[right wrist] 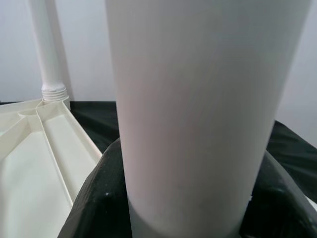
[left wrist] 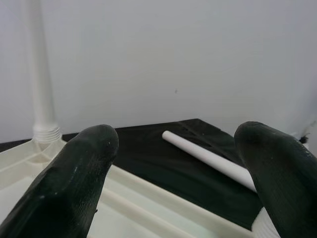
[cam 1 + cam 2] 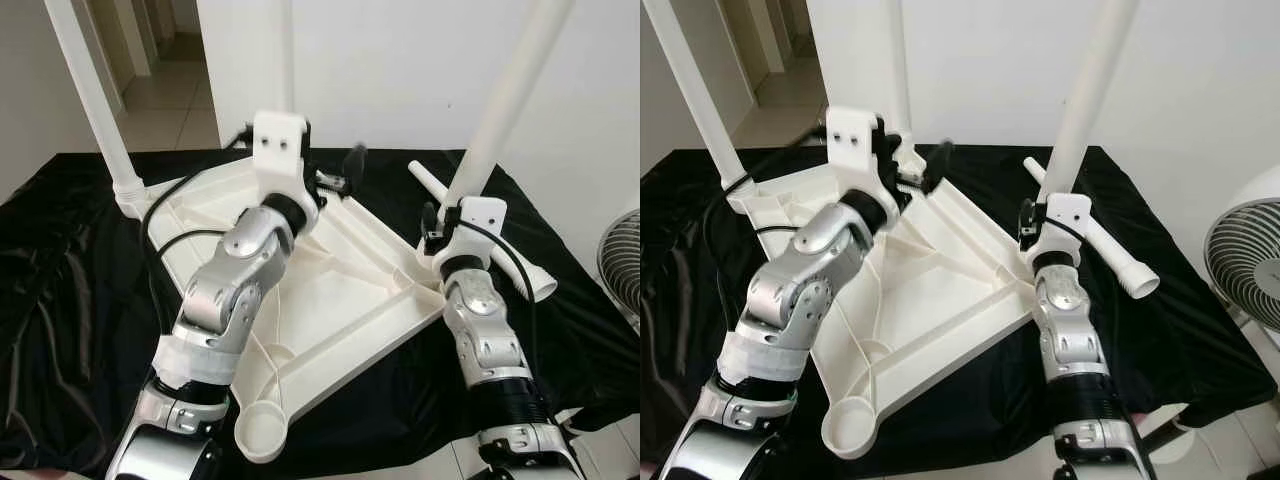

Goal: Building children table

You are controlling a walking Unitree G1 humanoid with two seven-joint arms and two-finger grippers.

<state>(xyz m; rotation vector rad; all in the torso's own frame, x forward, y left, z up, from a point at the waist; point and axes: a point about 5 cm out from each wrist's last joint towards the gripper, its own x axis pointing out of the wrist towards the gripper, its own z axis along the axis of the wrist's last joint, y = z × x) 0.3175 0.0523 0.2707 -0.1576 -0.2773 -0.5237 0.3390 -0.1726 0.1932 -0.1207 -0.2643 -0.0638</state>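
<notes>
My right gripper (image 3: 432,222) clamps the upright white leg (image 3: 505,110) at the inverted tabletop's (image 3: 330,290) right corner. My left gripper (image 3: 340,172) hovers wide apart, empty, over its far edge. A loose leg (image 3: 480,228) lies on the black cloth (image 3: 60,280).

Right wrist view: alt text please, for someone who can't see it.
The right end effector grips an upright white table leg that dominates the frame, one black finger on each side. Behind it lie the upturned white tabletop, a second standing leg and black cloth.
</notes>
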